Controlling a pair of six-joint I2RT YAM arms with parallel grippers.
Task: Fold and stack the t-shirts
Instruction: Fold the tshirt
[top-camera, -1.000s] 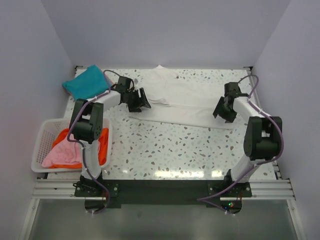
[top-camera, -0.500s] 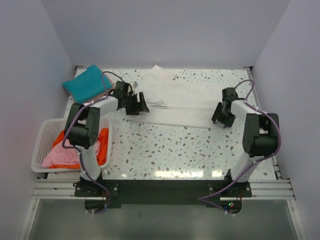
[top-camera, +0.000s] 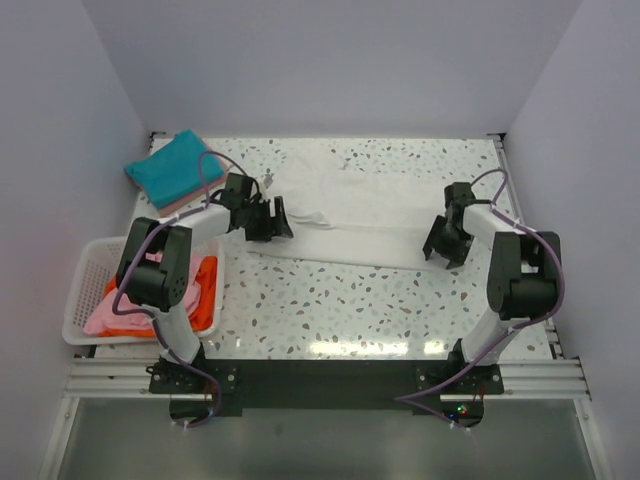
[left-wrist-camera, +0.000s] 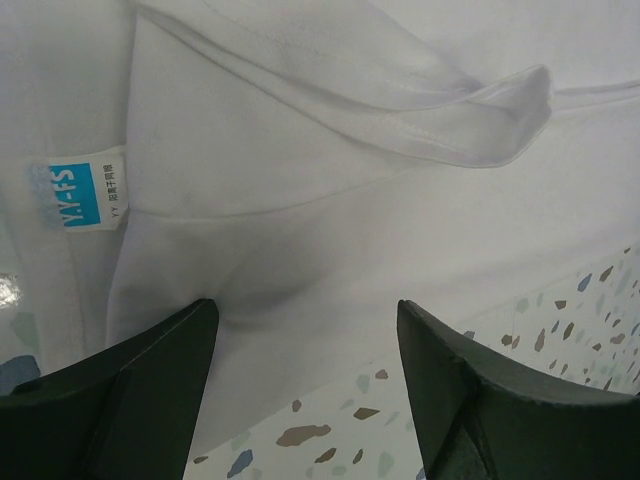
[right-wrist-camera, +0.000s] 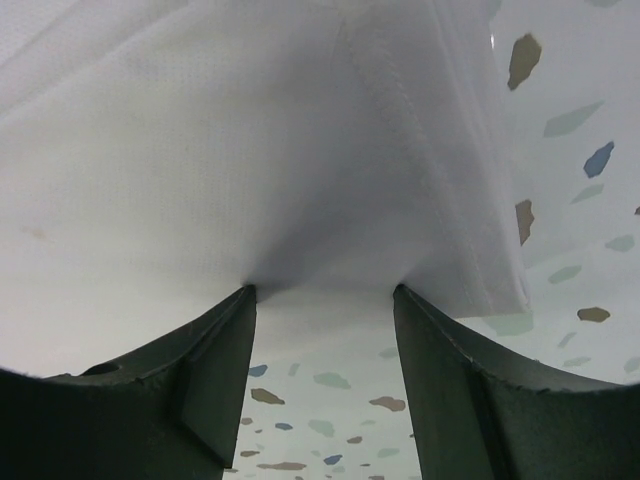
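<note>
A white t-shirt (top-camera: 370, 215) lies folded in a long band across the back half of the table. My left gripper (top-camera: 272, 220) is at its left end, near the collar. In the left wrist view the left gripper (left-wrist-camera: 305, 310) stands open, and the white t-shirt (left-wrist-camera: 330, 180) lies flat under and ahead of the tips. My right gripper (top-camera: 440, 245) is at the shirt's right near corner. In the right wrist view the right gripper (right-wrist-camera: 323, 292) is open, its tips touching the white t-shirt (right-wrist-camera: 250, 150) at the hem. A folded teal t-shirt (top-camera: 172, 168) rests at the back left.
A white lattice basket (top-camera: 78, 285) hangs off the table's left edge, holding a pink t-shirt (top-camera: 125, 305) and an orange t-shirt (top-camera: 207, 290). Purple walls close in the back and both sides. A blue size label (left-wrist-camera: 85, 190) shows inside the white shirt's collar.
Both grippers have come nearer to the arm bases, and the white shirt's near edge has shifted the same way. The left jaws have widened a little.
</note>
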